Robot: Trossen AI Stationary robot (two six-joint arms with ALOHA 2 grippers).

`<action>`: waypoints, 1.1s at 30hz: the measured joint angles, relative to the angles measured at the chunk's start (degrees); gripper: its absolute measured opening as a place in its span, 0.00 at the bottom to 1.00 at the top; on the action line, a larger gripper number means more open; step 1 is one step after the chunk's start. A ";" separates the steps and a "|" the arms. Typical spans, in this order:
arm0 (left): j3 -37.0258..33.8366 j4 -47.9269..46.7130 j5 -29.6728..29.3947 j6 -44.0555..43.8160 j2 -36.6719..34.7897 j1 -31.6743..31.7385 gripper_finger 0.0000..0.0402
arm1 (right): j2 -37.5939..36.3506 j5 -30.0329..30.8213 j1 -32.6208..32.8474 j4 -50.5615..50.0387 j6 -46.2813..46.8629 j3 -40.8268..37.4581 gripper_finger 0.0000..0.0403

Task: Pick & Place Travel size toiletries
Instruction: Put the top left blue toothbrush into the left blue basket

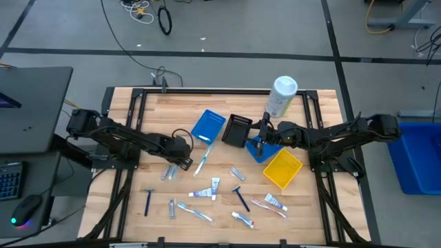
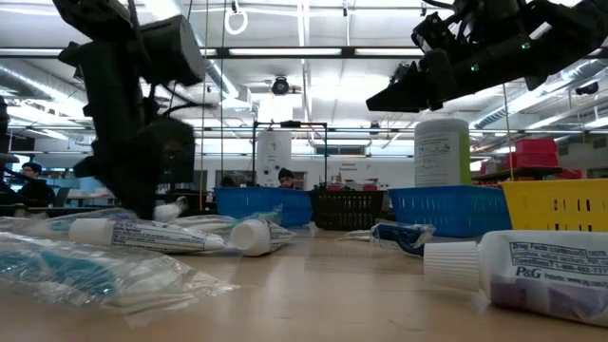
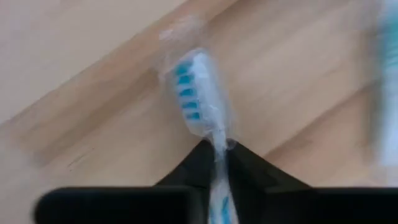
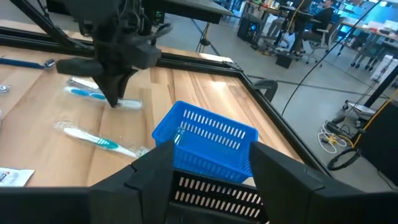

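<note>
My left gripper (image 1: 185, 162) is shut on a blue-and-white toothbrush in a clear wrapper (image 3: 193, 93) at the table's middle left. The right wrist view shows this gripper (image 4: 115, 99) pointing down at the brush (image 4: 87, 93). My right gripper (image 1: 264, 132) is open and empty, hovering over a black tray (image 1: 238, 131) and a blue tray (image 1: 259, 150). Its fingers (image 4: 155, 171) point toward the far blue tray (image 4: 208, 140). Another toothbrush (image 1: 203, 162), razors (image 1: 148, 201) (image 1: 241, 198) and toothpaste tubes (image 1: 215, 184) lie loose on the wood. My left gripper pinches the wrapped toothbrush between its two fingers at the neck just below the bristle head (image 3: 217, 142). The fingers come from above, pointing down, across the brush. The head sticks out past the fingertips. The brush seems to lie along the table (image 4: 134, 104).
A tall white canister (image 1: 282, 96) stands at the far edge. A yellow tray (image 1: 282, 169) sits right of centre and a blue tray (image 1: 208, 127) at the far middle. Several loose toiletries lie along the near half (image 1: 200, 215). People sit in the room beyond (image 4: 311, 12).
</note>
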 joint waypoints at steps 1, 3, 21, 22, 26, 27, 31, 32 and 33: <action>0.09 0.55 -0.06 0.13 -0.64 0.00 0.05 | 0.00 0.00 -0.01 0.00 0.00 0.00 0.53; -0.06 1.74 -0.59 0.49 -2.26 0.00 0.04 | 0.00 0.00 -0.01 -0.02 0.00 0.00 0.53; 15.19 15.01 -16.61 38.28 -9.74 5.65 0.06 | -0.02 -0.02 0.01 0.90 0.04 0.00 0.52; 16.15 15.03 -16.58 39.95 -9.74 6.83 0.06 | -0.02 -0.04 0.01 0.90 0.14 0.00 0.53; 17.86 16.94 -16.51 46.06 -9.14 12.36 0.05 | -0.02 -0.03 0.00 1.03 0.46 0.00 0.54; 17.86 17.66 -15.84 47.07 -8.74 13.80 0.05 | -0.02 -0.04 0.00 1.10 0.46 0.00 0.55; 18.04 19.89 -11.62 49.24 -5.07 19.00 0.05 | -0.04 -0.04 0.01 1.14 0.46 0.00 0.56; 17.81 19.29 -10.42 49.89 -3.61 20.06 0.05 | -0.04 -0.09 0.01 1.30 0.46 0.00 0.56; 17.73 19.65 -9.05 50.34 -1.83 20.70 0.05 | -0.04 -0.05 -0.11 1.40 0.46 0.00 0.57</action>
